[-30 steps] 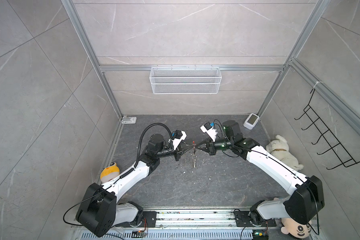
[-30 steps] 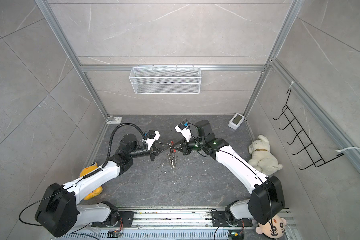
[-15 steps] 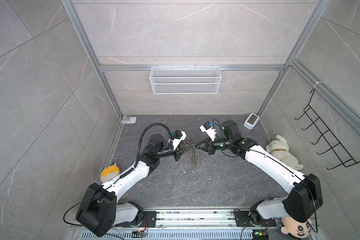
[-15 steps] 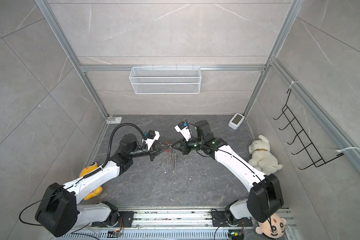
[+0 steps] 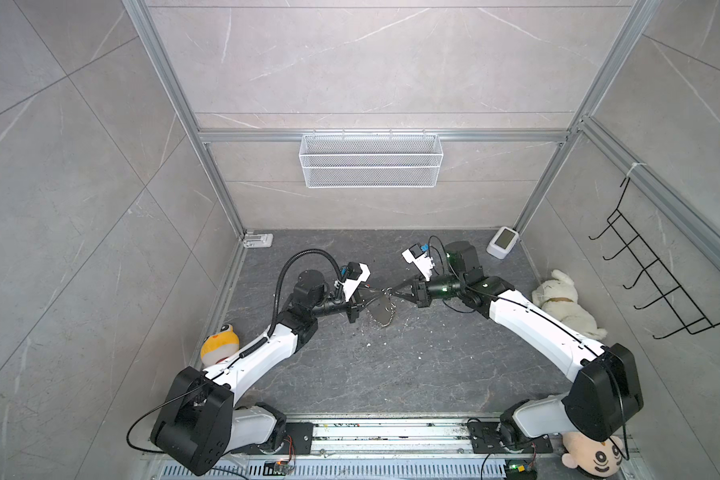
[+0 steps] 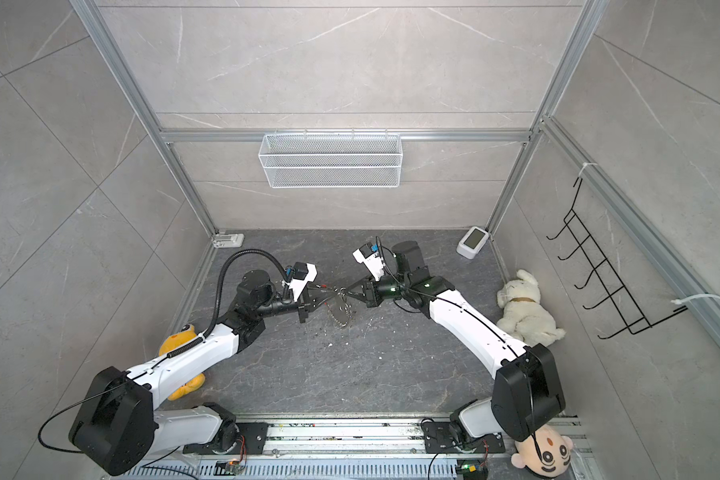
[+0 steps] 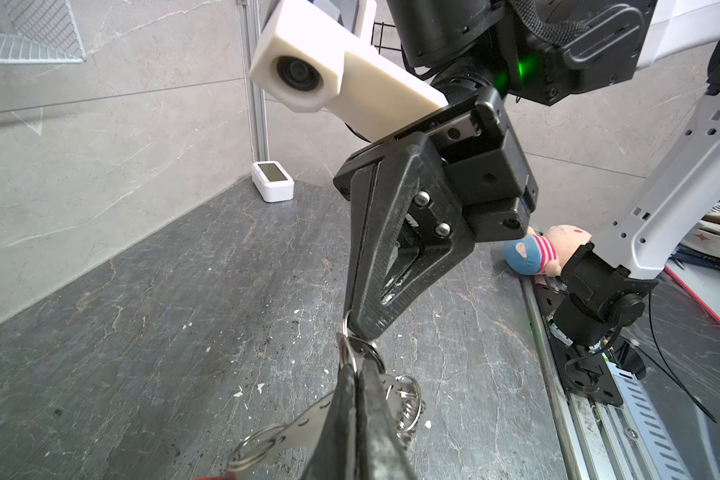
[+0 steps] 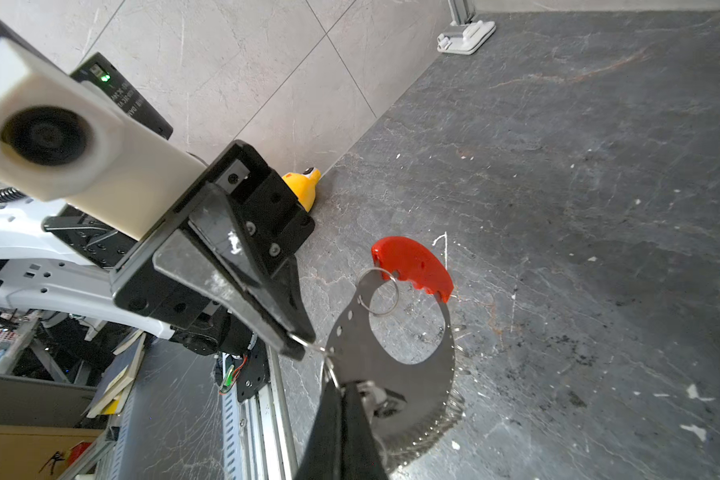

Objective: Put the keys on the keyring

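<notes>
- Left hand point(image 8: 298, 347): jaws together, pinched on a thin wire ring at the upper edge of the keyring point(image 8: 437, 374).
- Right hand point(image 7: 360, 328): jaws together, clamped on a thin wire ring on the same keyring; its tip is just beside the left hand's tip.
- Keyring: flat metal crescent with a red bar point(image 8: 412, 264), hanging between both hands over the middle of the table point(image 5: 391, 374).
- Keys point(image 8: 385, 402): small black-and-white piece just beside the right hand's fingertips, against the crescent; mostly hidden, and I cannot tell how it is attached.
- Yellow plush toy point(image 5: 220, 343): left edge of the table.
- White plush dog point(image 5: 566, 305): right edge.
- White device point(image 5: 503, 243): far right corner.
</notes>
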